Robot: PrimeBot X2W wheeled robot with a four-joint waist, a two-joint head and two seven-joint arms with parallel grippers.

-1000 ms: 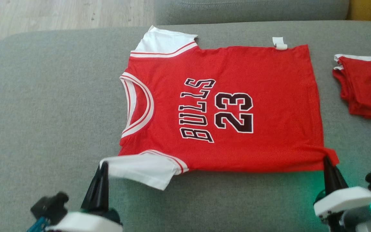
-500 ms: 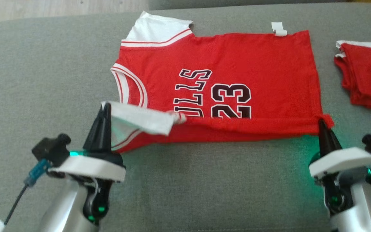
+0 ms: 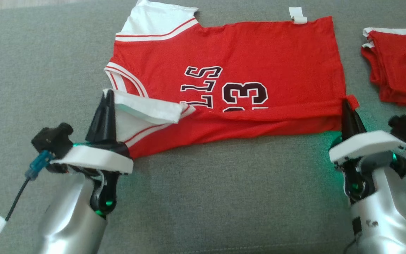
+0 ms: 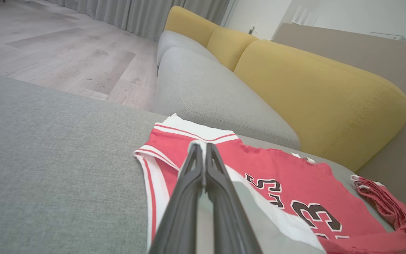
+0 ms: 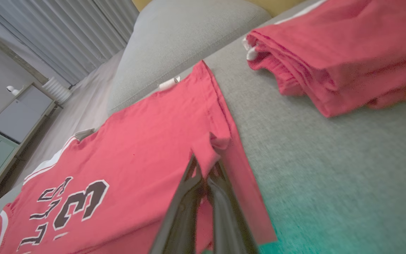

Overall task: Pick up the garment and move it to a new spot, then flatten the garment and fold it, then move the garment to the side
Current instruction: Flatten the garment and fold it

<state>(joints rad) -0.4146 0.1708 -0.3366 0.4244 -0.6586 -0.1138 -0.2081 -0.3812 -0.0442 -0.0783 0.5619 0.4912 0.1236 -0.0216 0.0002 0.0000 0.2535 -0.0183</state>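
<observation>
The garment [image 3: 259, 49] is a red jersey with white sleeves and a black "BULLS 23" print, spread on the grey cushion [image 3: 224, 194]. Its near edge is raised and doubled over toward the far side, hiding the lower part of the print. My left gripper [image 3: 108, 96] is shut on the near white sleeve [image 3: 146, 107]. My right gripper [image 3: 345, 105] is shut on the near hem corner. In the left wrist view the left gripper [image 4: 203, 148] pinches white cloth above the garment [image 4: 266, 165]. The right wrist view shows the right gripper [image 5: 204, 164] clamping a red fold of the garment [image 5: 146, 141].
A folded pile of red clothes [image 3: 400, 67] lies at the right of the cushion, close to the garment's hem, and also appears as the pile [image 5: 347, 53]. Beyond the cushion are a grey sofa seat [image 4: 206, 88], yellow back cushions [image 4: 312, 81] and wooden floor [image 4: 65, 53].
Both grippers have lifted the near sleeve and hem corner and carried them away from me over the jersey, so the fold now covers more of the print. The head camera has also tilted.
</observation>
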